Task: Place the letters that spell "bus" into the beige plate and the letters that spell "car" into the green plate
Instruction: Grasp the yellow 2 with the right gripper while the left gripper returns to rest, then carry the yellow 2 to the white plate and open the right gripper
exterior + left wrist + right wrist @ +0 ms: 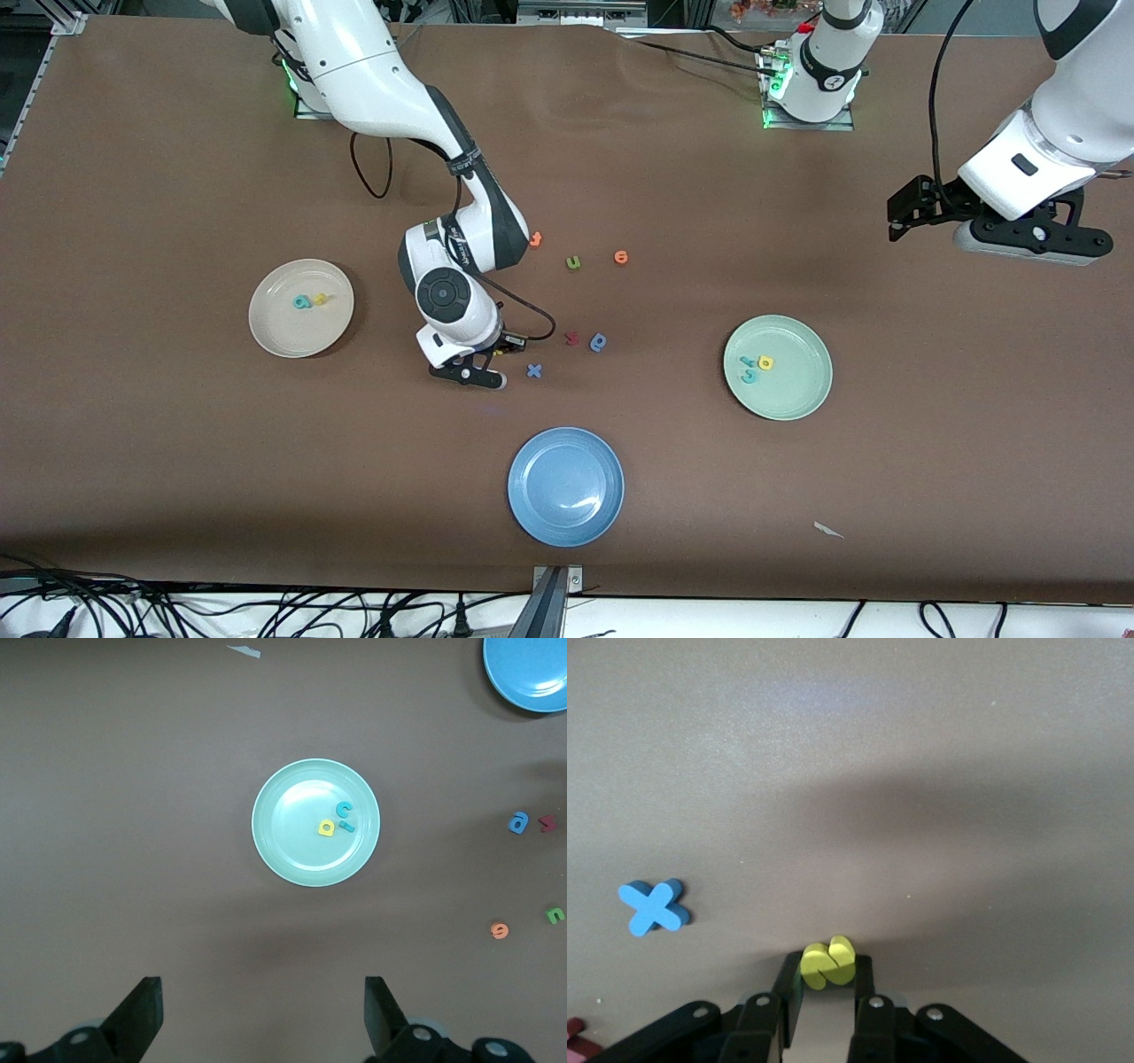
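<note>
We see the right gripper (pixel 828 979) low over the desk (pixel 797 496), beside the blue x (pixel 653 907), fingers clamped on the yellow s (pixel 827 963), half hidden between them. The left gripper (pixel 263 1014) waits, fingers apart, above the green plate (pixel 283 842); the beige plate (pixel 275 328) lies toward the right arm's end.

Brown table (pixel 177 461) bears three plates, scattered letters, perhaps a paper scrap (pixel 828 530).

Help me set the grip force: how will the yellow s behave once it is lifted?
Pinched between the right gripper fingers, the yellow s looks like thin foam: probably very light and slightly squashy. Held by its edges, it might twist. Flat, so unlikely to roll.
</note>
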You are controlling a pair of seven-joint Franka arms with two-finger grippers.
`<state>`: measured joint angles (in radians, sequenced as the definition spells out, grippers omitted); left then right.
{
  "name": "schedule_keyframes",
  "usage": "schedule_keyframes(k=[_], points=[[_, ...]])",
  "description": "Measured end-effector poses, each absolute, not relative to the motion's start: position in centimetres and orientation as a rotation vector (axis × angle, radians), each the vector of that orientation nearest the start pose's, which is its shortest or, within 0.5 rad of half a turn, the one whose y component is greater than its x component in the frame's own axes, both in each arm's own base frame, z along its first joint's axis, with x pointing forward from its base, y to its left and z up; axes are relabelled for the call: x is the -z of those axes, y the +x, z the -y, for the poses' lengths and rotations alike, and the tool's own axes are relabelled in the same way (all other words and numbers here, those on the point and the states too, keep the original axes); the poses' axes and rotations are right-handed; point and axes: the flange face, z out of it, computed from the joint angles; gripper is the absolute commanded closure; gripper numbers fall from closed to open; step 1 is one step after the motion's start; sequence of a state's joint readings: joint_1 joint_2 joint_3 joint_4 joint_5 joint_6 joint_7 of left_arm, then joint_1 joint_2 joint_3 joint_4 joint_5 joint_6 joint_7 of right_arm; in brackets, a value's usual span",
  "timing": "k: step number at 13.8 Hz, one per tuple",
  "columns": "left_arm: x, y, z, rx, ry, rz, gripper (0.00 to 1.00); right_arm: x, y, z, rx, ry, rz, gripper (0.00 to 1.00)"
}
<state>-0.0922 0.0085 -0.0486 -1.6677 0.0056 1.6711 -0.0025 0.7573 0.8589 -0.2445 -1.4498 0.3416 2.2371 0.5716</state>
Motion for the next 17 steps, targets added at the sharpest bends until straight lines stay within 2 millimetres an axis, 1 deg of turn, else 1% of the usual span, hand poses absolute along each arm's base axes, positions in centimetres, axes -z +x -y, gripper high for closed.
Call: schedule_keyframes(k=[1,2,4,5,7,9,10,11,12,14,16,17], points=[[-58.2,55.8,8.0,-0.009,-3.128,-0.222,0.00,-18.0,60.4,-38.6,-0.117,-3.079,-0.307,0.87],[-58.2,55.8,8.1,-0.009,-3.128,-0.225,0.00,-18.1,60.5,-38.5,-0.135,-3.084,-0.306,0.86],[-58.2,55.7,8.2,-0.010,-3.128,-0.227,0.00,-19.3,61.6,-37.3,-0.171,-3.102,-0.264,0.86],[-58.2,55.7,8.2,-0.014,-3.128,-0.226,0.00,-20.0,62.5,-36.2,-0.172,-3.122,-0.225,0.86],[-58.2,55.5,8.1,-0.037,-3.126,-0.226,0.00,-21.0,63.8,-33.1,-0.204,-3.177,-0.153,0.85],[-58.3,55.5,8.3,-0.034,-3.126,-0.230,0.00,-22.5,64.7,-29.6,-0.255,-3.210,-0.081,0.85],[-58.5,55.5,8.5,-0.032,-3.126,-0.237,0.00,-23.4,64.7,-27.7,-0.268,-3.214,-0.039,0.85],[-58.6,55.5,8.8,-0.029,-3.125,-0.245,0.00,-24.1,64.5,-25.4,-0.284,-3.215,0.008,0.85],[-58.7,55.4,9.0,-0.025,-3.125,-0.250,0.00,-24.9,64.1,-22.7,-0.299,-3.211,0.054,0.85],[-59.0,55.4,9.1,-0.022,-3.125,-0.253,0.00,-25.9,62.8,-17.4,-0.288,-3.193,0.128,0.85],[-59.3,55.4,8.4,-0.024,-3.126,-0.235,0.00,-25.8,60.6,-12.3,-0.258,-3.186,0.196,0.84],[-59.5,55.5,8.0,-0.016,-3.128,-0.221,0.00,-25.5,59.2,-10.1,-0.250,-3.177,0.228,0.84]])
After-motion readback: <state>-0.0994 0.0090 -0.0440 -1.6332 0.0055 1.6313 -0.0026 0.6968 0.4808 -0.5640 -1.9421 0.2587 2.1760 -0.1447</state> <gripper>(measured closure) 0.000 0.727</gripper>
